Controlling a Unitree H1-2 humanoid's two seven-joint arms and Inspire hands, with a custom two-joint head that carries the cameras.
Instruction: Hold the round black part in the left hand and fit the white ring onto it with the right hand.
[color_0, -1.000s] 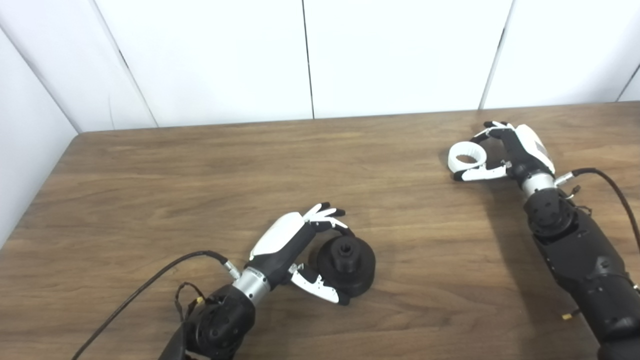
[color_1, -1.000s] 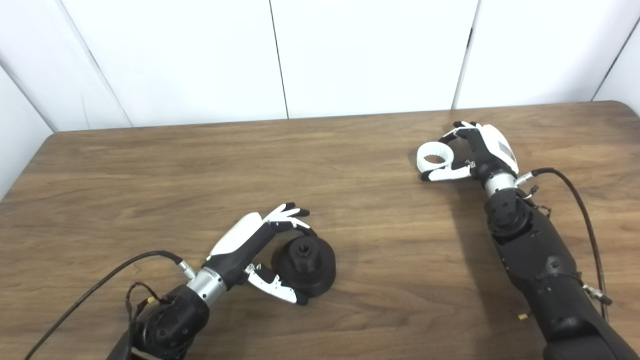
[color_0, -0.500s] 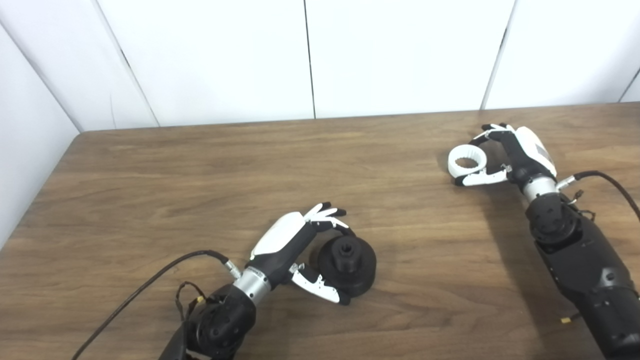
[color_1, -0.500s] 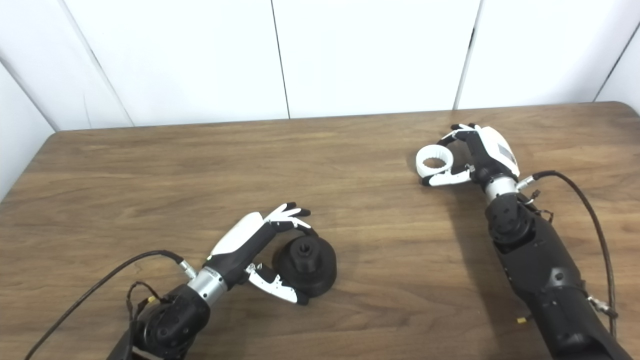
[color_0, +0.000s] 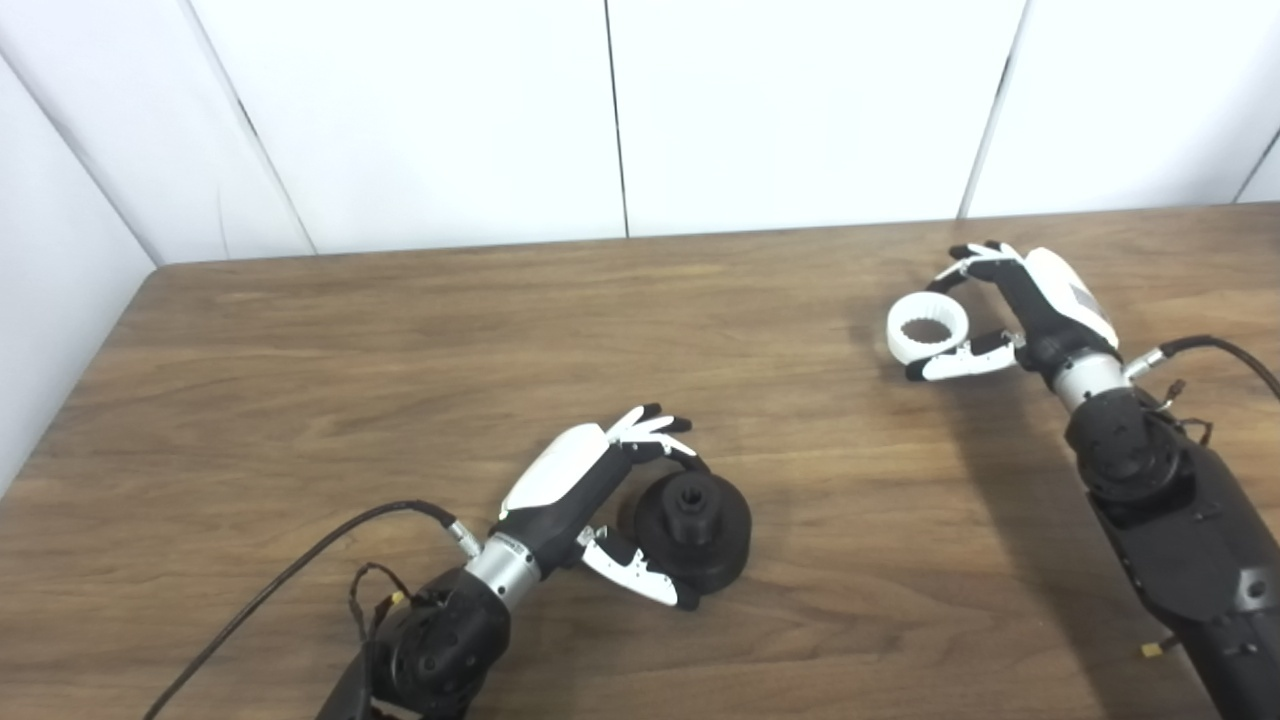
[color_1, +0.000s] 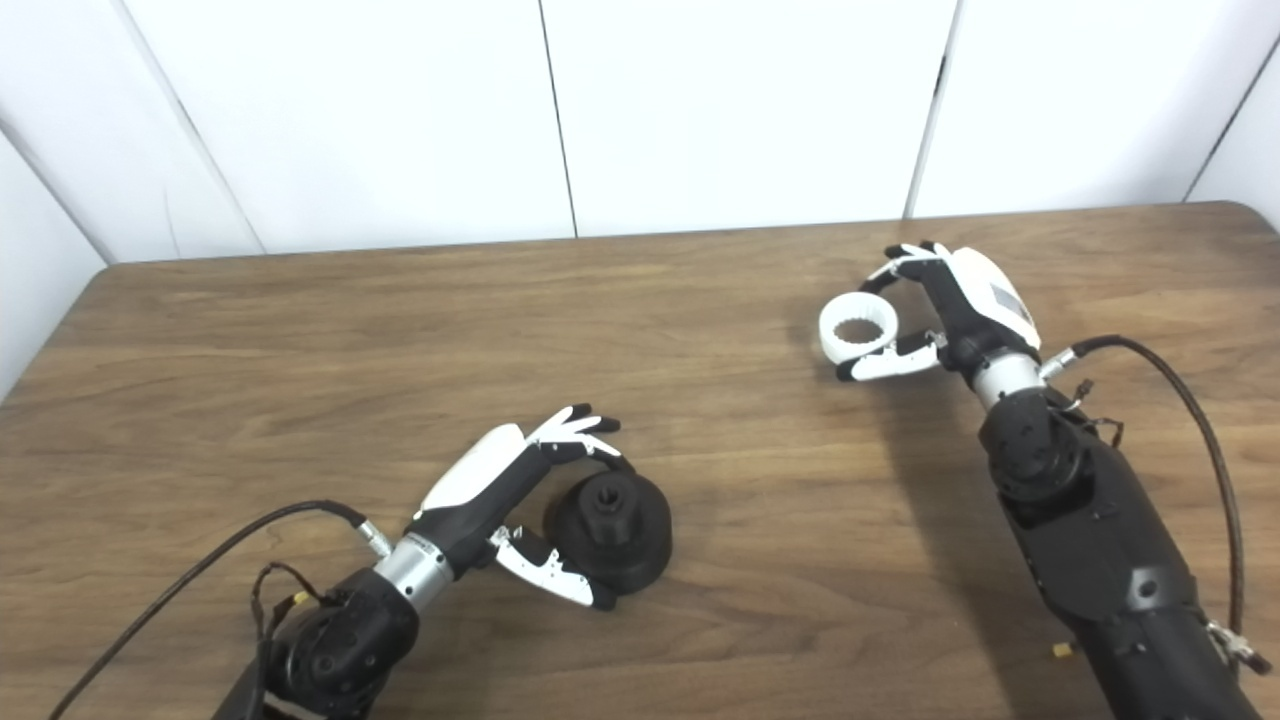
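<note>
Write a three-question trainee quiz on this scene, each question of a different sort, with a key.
1. True or false: the white ring already sits on the round black part.
2. Which hand holds the ring? A) left hand B) right hand
3. Fill in: the black part rests on the wooden ____.

Key: 1 false, they lie far apart; 2 B; 3 table.

One black part (color_0: 693, 528), one white ring (color_0: 927, 331), two robot hands: left robot hand (color_0: 600, 500), right robot hand (color_0: 1010, 305).
</note>
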